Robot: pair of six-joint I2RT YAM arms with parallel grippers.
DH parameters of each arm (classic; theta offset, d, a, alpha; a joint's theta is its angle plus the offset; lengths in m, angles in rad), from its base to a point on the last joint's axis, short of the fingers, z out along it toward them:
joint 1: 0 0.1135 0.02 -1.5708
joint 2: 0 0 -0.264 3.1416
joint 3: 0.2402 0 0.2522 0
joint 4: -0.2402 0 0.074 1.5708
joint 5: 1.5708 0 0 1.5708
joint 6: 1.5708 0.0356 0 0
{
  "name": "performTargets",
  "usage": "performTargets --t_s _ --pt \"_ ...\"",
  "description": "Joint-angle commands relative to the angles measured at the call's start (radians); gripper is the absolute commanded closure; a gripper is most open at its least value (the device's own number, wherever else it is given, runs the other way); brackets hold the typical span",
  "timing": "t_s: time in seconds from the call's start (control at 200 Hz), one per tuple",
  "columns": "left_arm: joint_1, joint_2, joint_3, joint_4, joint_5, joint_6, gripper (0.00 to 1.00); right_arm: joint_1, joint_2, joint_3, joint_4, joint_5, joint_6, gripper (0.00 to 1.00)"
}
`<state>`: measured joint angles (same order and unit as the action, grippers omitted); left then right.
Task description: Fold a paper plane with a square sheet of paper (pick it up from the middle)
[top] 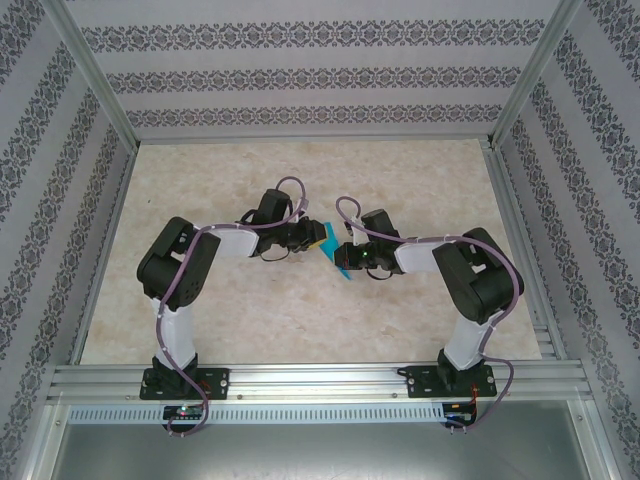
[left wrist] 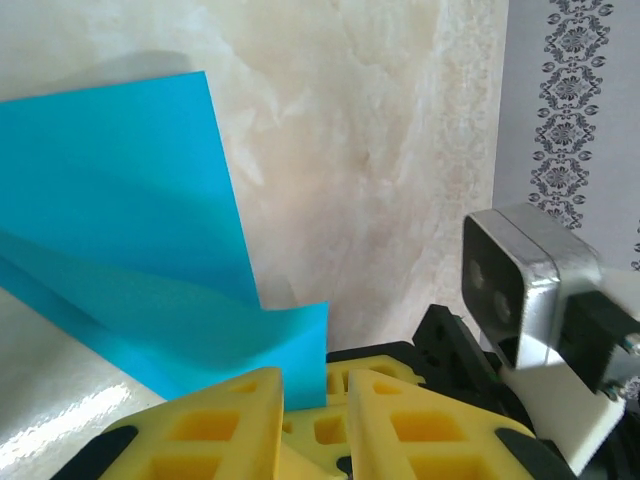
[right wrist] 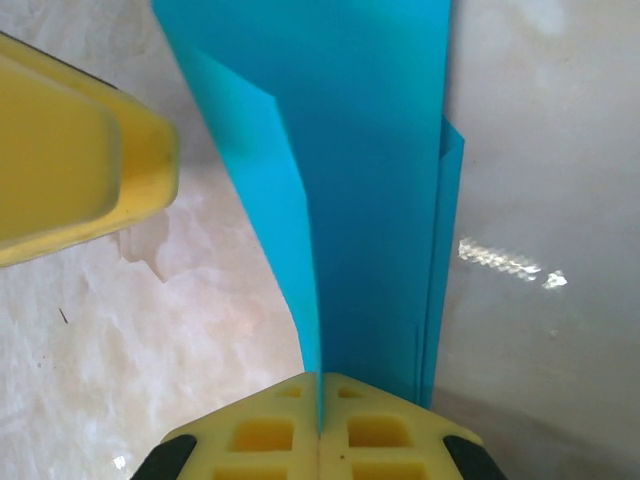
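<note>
The teal-blue sheet of paper (top: 328,250) is partly folded and held off the table between my two grippers at mid-table. My right gripper (top: 346,256) is shut on it: in the right wrist view the paper (right wrist: 370,200) rises in layered folds out of the closed yellow fingertips (right wrist: 320,378). My left gripper (left wrist: 315,378) faces it with its jaws apart. A lower corner of the paper (left wrist: 120,220) hangs into that gap beside the left-hand finger (left wrist: 215,420). One left finger (right wrist: 70,170) shows at the upper left of the right wrist view.
The cream marble-patterned tabletop (top: 300,320) lies under both arms. Patterned walls (top: 300,70) and aluminium frame posts enclose it, with a rail (top: 320,380) along the near edge. The right wrist's camera housing (left wrist: 520,290) sits close to the left fingers.
</note>
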<state>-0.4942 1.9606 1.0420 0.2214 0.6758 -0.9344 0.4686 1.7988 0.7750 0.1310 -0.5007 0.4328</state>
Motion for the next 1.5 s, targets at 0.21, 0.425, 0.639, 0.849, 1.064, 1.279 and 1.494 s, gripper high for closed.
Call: performTargets --t_s 0.21,0.425,0.639,0.849,1.064,1.279,1.494 --pt "-0.04 0.03 -0.03 0.082 0.036 0.042 0.79 -0.047 0.05 -0.031 0.075 -0.096 0.07 0.97" --pt "-0.052 0.063 0.001 0.077 0.046 0.051 0.79 -0.067 0.072 -0.029 0.081 -0.13 0.097 0.98" --pt "-0.055 0.089 0.018 0.081 0.049 0.046 0.8 -0.07 0.087 -0.019 0.061 -0.14 0.098 0.97" --pt "-0.055 0.095 0.013 0.138 0.046 0.032 0.81 -0.07 0.096 -0.007 0.035 -0.139 0.085 0.97" --pt "-0.055 0.092 -0.013 0.204 0.039 0.025 0.81 -0.068 0.1 0.004 -0.001 -0.123 0.061 0.96" --pt "-0.055 0.115 0.013 0.104 0.017 0.04 0.85 -0.065 0.103 0.007 -0.016 -0.111 0.049 0.94" --pt "-0.056 0.118 0.024 0.024 -0.025 0.059 0.86 -0.057 0.103 0.014 -0.037 -0.102 0.038 0.92"
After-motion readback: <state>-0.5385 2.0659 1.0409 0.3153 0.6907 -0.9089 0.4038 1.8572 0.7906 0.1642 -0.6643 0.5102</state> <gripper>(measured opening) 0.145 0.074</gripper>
